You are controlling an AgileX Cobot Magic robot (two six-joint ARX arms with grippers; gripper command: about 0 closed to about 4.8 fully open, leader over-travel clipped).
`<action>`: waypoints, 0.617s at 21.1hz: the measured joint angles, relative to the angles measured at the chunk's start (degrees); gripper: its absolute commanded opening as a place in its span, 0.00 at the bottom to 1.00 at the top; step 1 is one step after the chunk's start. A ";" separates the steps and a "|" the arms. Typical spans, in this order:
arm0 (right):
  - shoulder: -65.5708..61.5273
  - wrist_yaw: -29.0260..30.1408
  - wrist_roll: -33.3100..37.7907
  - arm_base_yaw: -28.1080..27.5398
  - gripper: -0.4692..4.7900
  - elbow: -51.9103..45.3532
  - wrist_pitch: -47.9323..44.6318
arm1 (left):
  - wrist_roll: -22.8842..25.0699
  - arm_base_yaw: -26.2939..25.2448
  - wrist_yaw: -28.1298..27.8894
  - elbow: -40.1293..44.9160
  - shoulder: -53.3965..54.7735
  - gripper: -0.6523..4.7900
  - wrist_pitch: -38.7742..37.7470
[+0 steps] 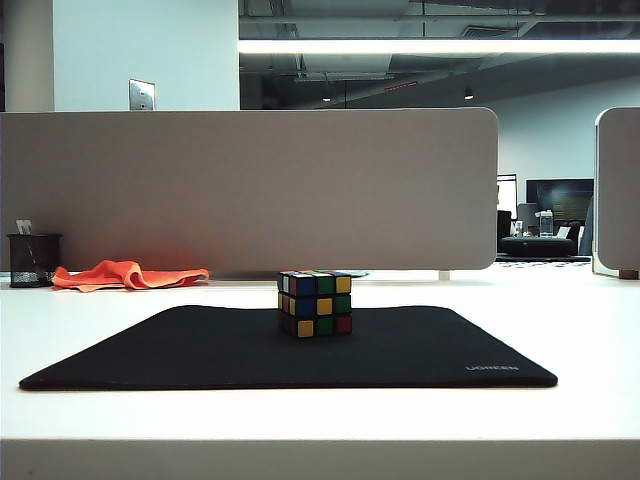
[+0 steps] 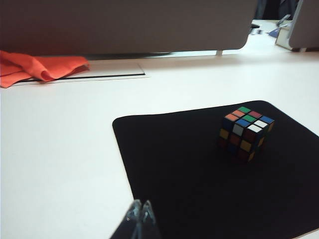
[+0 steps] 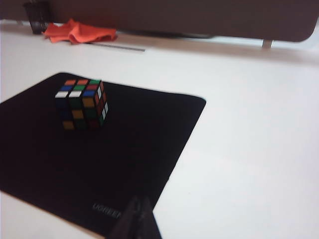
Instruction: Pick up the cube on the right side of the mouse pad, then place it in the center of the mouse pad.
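Cube (image 1: 315, 303) sits upright near the middle of the pad (image 1: 200, 350), touched by nothing, so placement looks done. Left claw (image 2: 140, 213) and right claw (image 3: 139, 206), both pressed together and empty, hang near the pad's front corners, clear of the cube.

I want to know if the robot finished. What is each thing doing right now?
cube: standing upright near the middle of the mouse pad, held by nothing.
mouse pad: lying flat on the white table.
orange cloth: crumpled by the divider.
left gripper: shut, empty, in front of the pad's near edge, away from the cube.
right gripper: shut, empty, near the pad's lettered corner.
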State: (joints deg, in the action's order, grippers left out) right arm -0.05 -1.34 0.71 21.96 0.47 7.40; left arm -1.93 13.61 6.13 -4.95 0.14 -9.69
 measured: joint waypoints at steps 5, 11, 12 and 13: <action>0.00 -1.73 -1.05 0.00 0.09 0.00 -1.55 | 1.07 0.02 -0.74 0.00 0.00 0.11 0.04; 0.00 -9.03 -2.43 -0.04 0.09 0.00 -1.51 | 1.68 0.02 -1.20 0.11 0.00 0.11 -5.18; 0.00 -8.96 -2.43 -0.04 0.09 0.00 -1.42 | 1.55 0.04 -1.16 0.15 0.00 0.11 -8.79; 0.00 -8.94 -2.43 -0.04 0.09 0.00 -1.31 | 1.38 0.04 -1.14 0.15 0.00 0.11 -10.21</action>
State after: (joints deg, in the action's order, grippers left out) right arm -0.05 -10.28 -1.72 21.91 0.47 6.09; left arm -0.56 13.65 4.99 -4.80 0.14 -19.90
